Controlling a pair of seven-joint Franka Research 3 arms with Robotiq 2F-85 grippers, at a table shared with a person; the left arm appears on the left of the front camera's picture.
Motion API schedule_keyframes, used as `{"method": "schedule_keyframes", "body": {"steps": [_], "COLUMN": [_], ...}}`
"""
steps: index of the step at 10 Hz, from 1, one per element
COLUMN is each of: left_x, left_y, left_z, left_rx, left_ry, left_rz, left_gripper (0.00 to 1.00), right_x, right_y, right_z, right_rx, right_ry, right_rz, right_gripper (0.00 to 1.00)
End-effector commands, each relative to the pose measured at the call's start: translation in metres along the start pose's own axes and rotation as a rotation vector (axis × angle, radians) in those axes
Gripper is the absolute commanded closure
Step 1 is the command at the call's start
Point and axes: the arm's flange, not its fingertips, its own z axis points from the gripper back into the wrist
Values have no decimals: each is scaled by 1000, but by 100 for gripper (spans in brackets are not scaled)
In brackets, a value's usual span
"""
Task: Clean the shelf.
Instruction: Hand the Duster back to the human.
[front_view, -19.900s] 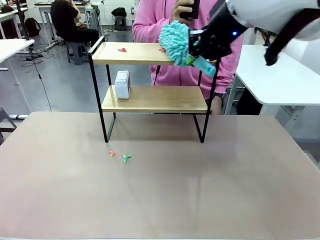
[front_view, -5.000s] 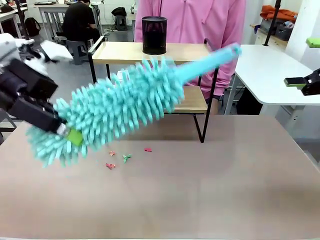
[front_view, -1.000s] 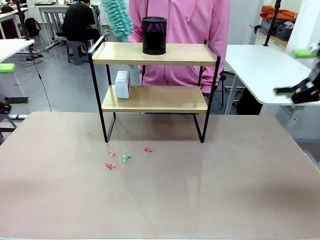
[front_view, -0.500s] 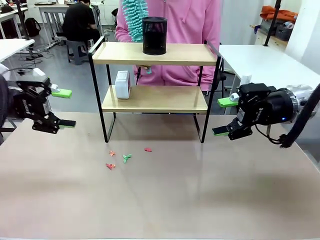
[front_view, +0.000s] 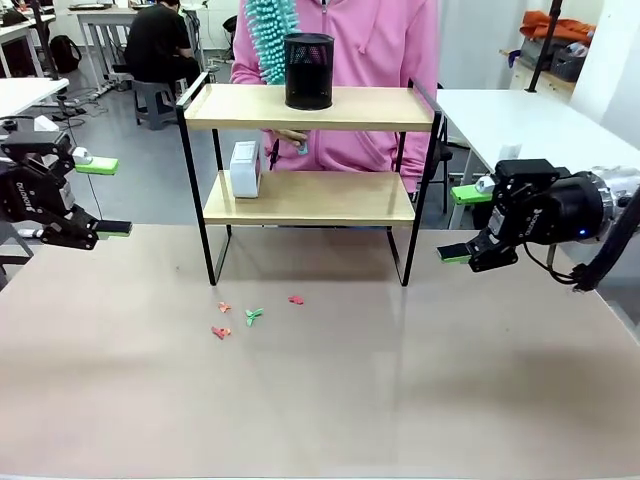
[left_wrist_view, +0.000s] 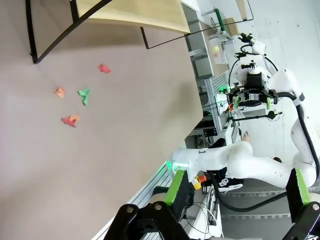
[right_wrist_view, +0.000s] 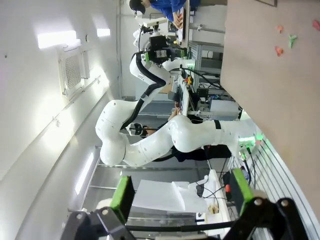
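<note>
Across the table (front_view: 330, 400), the shelf (front_view: 310, 190) stands between the wide-open left tool (front_view: 98, 197) and right tool (front_view: 462, 222).

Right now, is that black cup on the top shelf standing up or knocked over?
Upright. The black cup stands on its base on the shelf, its open rim facing upward.

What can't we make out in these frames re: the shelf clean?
- Duster, front view: top cut by the frame edge; lower end hidden behind the shelf.
- Person's hand, front view: partly hidden behind the top board.
- Scraps on the table: too small to identify.
- White box on the lower board: print unreadable.
- Black mesh cup: contents hidden by its wall.
</note>
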Motion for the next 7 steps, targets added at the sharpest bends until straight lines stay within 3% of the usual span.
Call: {"method": "schedule_keyframes", "body": {"steps": [1, 7], "left_x": [-3, -3], "left_y": [0, 0], "left_z": [-1, -1], "left_rx": [-7, -7], "left_ry": [9, 9], "left_rz": [-10, -10], "left_gripper": [0, 0], "right_x": [-2, -2], "right_y": [4, 4], "right_z": [0, 0], "right_rx": [-9, -9], "right_ry": [5, 5], "right_rz": [-7, -7], "right_gripper": [0, 0]}}
